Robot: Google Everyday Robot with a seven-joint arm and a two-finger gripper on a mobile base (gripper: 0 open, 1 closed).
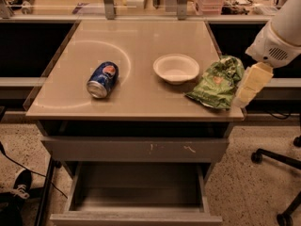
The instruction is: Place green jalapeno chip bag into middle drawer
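Hovering to the right of the white bowl (176, 68), the gripper (249, 86) is just beside the green jalapeno chip bag (216, 84).

The bag lies crumpled on the table (141, 36), just right of the bowl, between the bowl and the gripper. The gripper is open; I cannot tell if it touches the bag. The blue soda can (103, 79) lies on its side, well to the left of the bowl. Below the bowl, under the scratched drawer front (136, 149), the middle drawer (136, 192) stands pulled out.
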